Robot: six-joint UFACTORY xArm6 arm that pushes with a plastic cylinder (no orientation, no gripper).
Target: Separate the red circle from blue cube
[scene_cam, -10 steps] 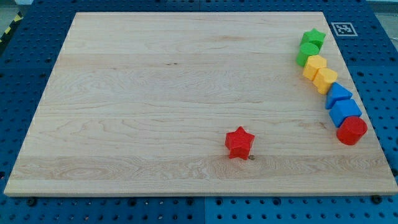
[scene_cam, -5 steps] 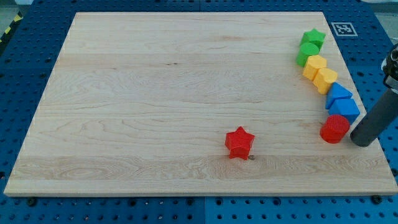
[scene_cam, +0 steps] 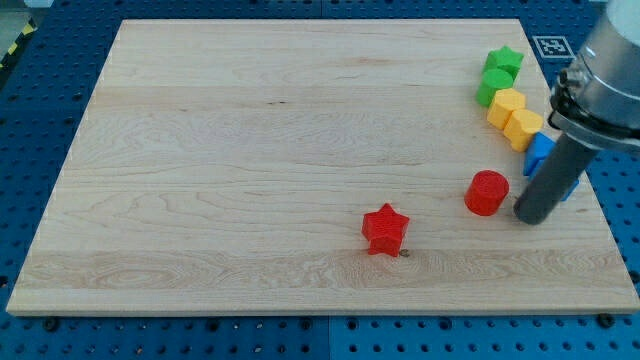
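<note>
The red circle [scene_cam: 487,192] lies on the wooden board [scene_cam: 250,150], right of centre. My tip [scene_cam: 530,217] rests on the board just to the circle's right, with a small gap between them. The blue cube [scene_cam: 572,183] sits behind the rod near the board's right edge and is mostly hidden by it. A clear gap separates the red circle from the blue cube.
A red star [scene_cam: 385,229] lies left of and below the circle. Up the right edge stand a blue triangular block [scene_cam: 539,148], two yellow blocks [scene_cam: 523,127] [scene_cam: 505,104], a green block [scene_cam: 490,86] and a green star [scene_cam: 504,60].
The rod came in from the right and moved left. It pushed the red circle leftward, away from the blue cube at the right edge.
</note>
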